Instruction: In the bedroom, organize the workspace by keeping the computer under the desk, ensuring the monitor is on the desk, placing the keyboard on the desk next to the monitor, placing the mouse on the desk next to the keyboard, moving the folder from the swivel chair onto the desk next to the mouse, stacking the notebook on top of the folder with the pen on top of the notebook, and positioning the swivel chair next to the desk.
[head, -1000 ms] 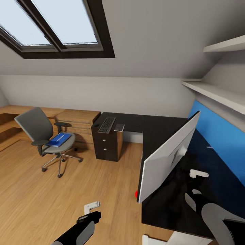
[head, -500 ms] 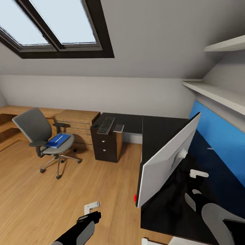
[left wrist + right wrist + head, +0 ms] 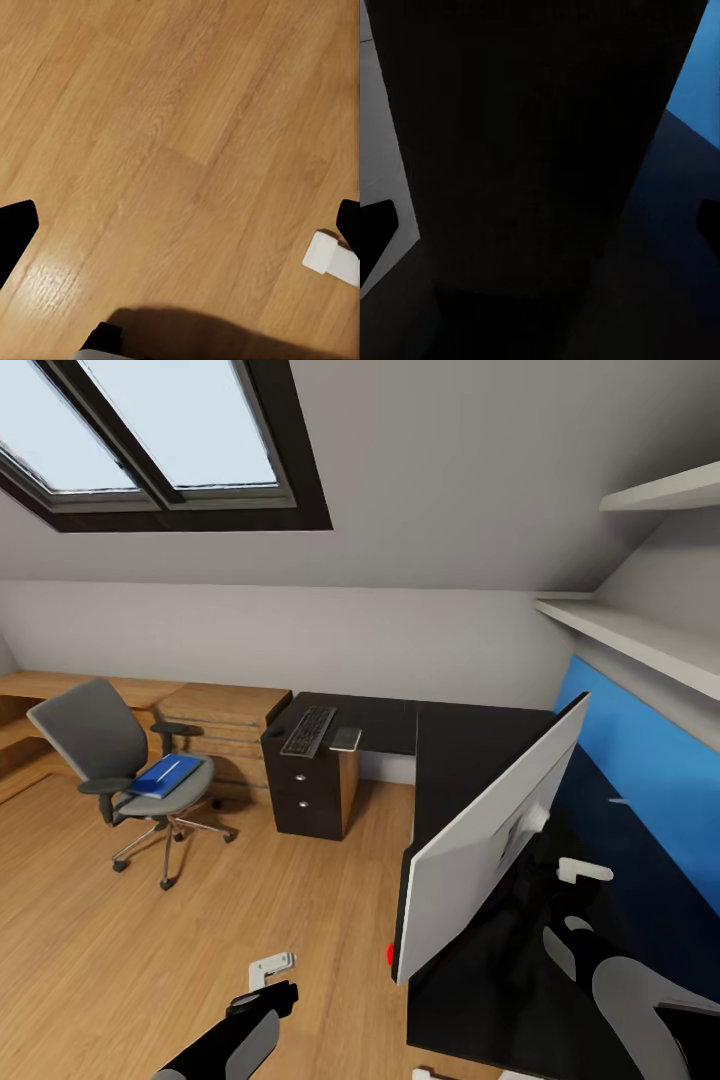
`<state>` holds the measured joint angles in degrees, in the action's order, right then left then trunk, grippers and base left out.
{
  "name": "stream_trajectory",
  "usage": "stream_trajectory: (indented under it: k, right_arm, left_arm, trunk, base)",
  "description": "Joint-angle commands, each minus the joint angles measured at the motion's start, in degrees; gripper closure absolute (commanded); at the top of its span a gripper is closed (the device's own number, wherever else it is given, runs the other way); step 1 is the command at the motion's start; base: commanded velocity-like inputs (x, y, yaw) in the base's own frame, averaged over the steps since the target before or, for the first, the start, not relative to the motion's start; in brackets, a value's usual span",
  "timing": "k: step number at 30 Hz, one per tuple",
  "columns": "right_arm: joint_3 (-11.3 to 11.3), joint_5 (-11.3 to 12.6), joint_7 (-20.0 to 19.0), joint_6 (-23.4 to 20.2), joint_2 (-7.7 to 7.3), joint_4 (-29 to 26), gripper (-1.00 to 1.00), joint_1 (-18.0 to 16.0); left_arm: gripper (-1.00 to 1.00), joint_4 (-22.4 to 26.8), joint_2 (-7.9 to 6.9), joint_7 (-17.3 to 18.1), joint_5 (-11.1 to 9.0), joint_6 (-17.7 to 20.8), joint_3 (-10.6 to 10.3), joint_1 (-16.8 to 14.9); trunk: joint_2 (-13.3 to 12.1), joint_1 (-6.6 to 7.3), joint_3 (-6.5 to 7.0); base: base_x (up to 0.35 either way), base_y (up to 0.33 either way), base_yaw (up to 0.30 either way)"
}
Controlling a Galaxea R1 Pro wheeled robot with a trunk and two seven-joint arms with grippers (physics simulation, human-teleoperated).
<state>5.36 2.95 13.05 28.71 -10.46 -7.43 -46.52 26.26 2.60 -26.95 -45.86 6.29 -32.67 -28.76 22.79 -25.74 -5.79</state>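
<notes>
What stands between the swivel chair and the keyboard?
In the head view, a wooden drawer cabinet separates the swivel chair from the keyboard on the desk.

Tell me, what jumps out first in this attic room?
The big tilted monitor, seen from its pale back on the black desk at right. Next, the grey swivel chair at left with a bright blue folder on its seat, and the skylight overhead.

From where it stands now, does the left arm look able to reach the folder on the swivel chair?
Probably not: the left gripper hangs over bare floor, and the folder lies well across the room.
</notes>
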Motion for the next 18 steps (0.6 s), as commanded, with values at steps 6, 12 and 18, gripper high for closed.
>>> stream_trajectory:
  k: [6,12,18]
  right_arm:
    - [0.2,0.3,-0.2,0.3,0.01,0.0,-1.0,-0.1]
    - [0.2,0.3,-0.2,0.3,0.01,0.0,-1.0,-0.1]
    - [0.2,0.3,-0.2,0.3,0.01,0.0,1.0,-0.1]
  left_arm:
    - [-1.0,0.1,-0.02,-0.4,-0.3,0.3,-0.5,-0.1]
    - [-1.0,0.1,-0.01,-0.4,-0.3,0.3,-0.6,-0.1]
    - [-1.0,0.1,0.04,-0.4,-0.3,0.3,-0.6,-0.1]
  trunk:
    - [0.1,-0.04,-0.13]
    - [0.1,-0.04,-0.13]
    - [0.1,-0.04,-0.13]
  base:
    - [0.036,-0.033,0.0]
    - [0.004,-0.004,0.0]
    - [0.0,0.0,0.0]
